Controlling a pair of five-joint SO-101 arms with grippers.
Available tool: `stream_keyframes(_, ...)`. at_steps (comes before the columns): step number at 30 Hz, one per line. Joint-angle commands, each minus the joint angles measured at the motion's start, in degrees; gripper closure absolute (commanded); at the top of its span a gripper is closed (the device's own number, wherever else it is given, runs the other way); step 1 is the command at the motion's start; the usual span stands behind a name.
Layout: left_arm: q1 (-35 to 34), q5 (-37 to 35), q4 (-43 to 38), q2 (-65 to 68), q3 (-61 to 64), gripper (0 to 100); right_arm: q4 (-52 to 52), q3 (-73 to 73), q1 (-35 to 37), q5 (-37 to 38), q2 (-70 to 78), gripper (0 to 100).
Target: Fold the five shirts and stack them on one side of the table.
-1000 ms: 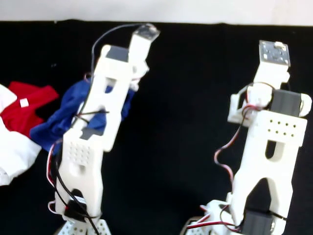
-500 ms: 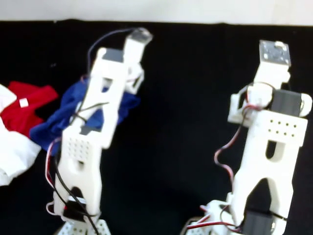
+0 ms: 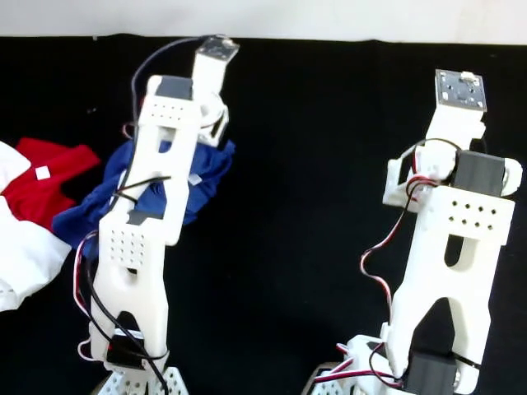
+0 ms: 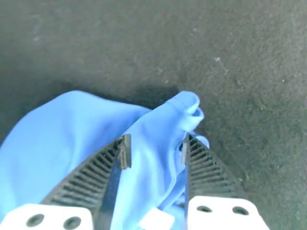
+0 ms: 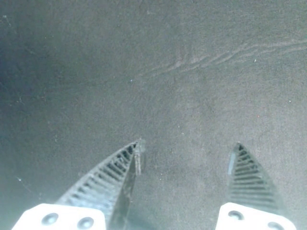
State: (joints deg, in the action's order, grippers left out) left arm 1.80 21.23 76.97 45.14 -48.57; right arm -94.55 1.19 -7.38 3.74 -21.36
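My two white plastic arms rise from their bases at the near edge of the black-clothed table [image 3: 313, 164]. My left arm [image 3: 152, 214] leans out over the table's left half, with red and black wires looped along it. My right arm [image 3: 453, 247] stands steeper over the right half, well apart from every shirt.

My left pincer [image 4: 155, 143] is part open around a raised fold of the blue shirt [image 4: 72, 139], a crumpled heap of soft cloth. The ridged black fingers [image 4: 201, 167] stand on both sides of that fold. My right pincer [image 5: 188, 145] hangs spread wide above bare black cloth, with nothing between its tips.

From above, the blue shirt [image 3: 202, 177] lies bunched on the left half, partly under my left arm. Its outer edge meets the red shirt [image 3: 49, 189], a rumpled knit at the table's left side. The white shirt [image 3: 20, 247], loose and unfolded, overlaps the red one on the nearer side and runs off the edge of the high view.

A small white square tag [image 3: 39, 172] sits on the red shirt, its print too small to read. A white scrap [image 4: 156, 221] that looks like a tag shows on the blue cloth near my left pincer's base, with no legible writing.

A pale wall [image 3: 329, 16] lies beyond the table's far edge.
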Motion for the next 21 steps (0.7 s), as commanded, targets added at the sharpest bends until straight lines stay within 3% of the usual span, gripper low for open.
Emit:
stream_keyframes(1,-1.54,-0.44,3.6,-1.89,-4.44,82,-0.22,-2.15,0.4,-0.09,-0.13,72.4)
stream_keyframes(8,-2.68,-0.35,1.05,-1.8,5.67,82,-0.22,-2.15,0.48,-0.44,-0.13,72.4)
stream_keyframes(14,1.63,-0.44,0.35,-1.98,11.56,82,-0.4,-2.15,0.48,-0.44,-0.13,72.4)
stream_keyframes(21,10.07,-0.44,10.73,-2.33,11.3,82,-0.57,-2.15,0.48,-0.44,-0.13,72.4)
